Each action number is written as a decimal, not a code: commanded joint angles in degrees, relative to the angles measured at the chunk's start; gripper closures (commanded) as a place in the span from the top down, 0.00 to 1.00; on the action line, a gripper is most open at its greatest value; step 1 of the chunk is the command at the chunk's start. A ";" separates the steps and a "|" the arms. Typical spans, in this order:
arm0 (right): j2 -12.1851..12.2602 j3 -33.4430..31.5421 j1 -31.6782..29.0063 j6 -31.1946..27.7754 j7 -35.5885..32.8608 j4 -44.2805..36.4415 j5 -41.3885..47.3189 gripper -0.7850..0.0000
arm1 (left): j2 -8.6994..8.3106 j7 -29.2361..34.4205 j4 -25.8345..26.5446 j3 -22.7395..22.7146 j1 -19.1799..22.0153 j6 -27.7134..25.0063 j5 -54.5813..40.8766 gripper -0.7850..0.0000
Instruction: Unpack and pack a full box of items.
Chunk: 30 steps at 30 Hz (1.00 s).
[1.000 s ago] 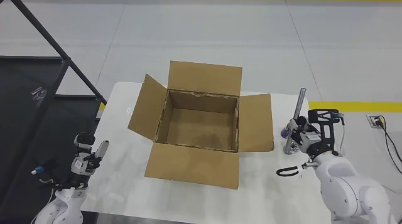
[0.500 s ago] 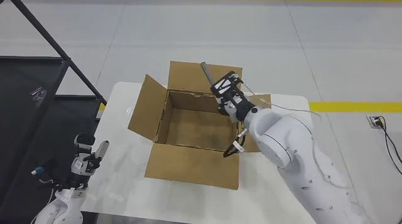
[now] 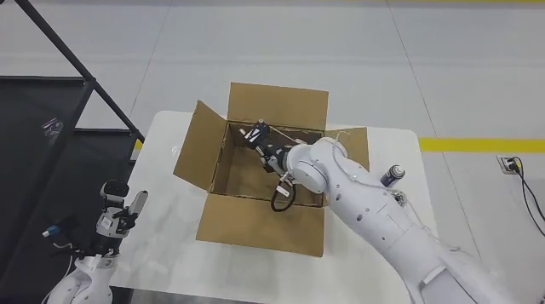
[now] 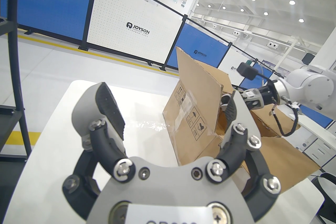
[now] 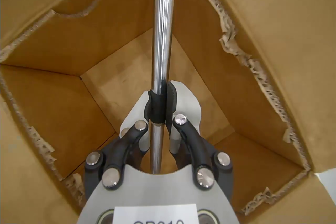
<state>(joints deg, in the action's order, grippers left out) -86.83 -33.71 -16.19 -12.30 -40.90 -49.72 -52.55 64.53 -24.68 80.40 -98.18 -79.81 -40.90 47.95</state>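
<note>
White tabletop [image 3: 170, 236]: corrugated cardboard box [image 3: 260, 223]; right jaws clamp smooth chrome rod [image 5: 163, 25]; left jaws spread.

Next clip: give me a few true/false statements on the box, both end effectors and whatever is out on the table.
1. The right end effector is shut on a metal rod. True.
2. The cardboard box has its flaps closed. False: its flaps are folded open.
3. The left end effector holds an item. False: it is open and empty.
4. A small container stands on the table, outside the box. True.
</note>
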 commanded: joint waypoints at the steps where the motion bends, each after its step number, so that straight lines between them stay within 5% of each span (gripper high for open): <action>1: -1.28 1.23 0.70 -0.83 1.02 4.32 0.56 0.00 | 0.00 0.00 0.00 0.00 0.00 0.00 0.00 1.00; 20: -11.91 7.23 5.73 -4.80 1.70 27.23 1.58 0.01 | 0.00 0.00 0.00 0.00 0.00 0.00 0.00 1.00; 24: -13.25 7.37 6.35 -5.53 2.13 30.15 1.58 0.27 | 0.00 0.00 0.00 0.00 0.00 0.00 0.00 1.00; 30: -14.72 7.33 7.02 -6.29 2.81 33.09 1.39 0.33 | 0.00 0.00 0.00 0.00 0.00 0.00 0.00 1.00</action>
<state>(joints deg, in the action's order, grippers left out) -101.37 -26.36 -9.26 -18.50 -38.23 -17.03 -51.10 64.53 -24.68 80.40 -98.18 -79.81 -40.90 47.95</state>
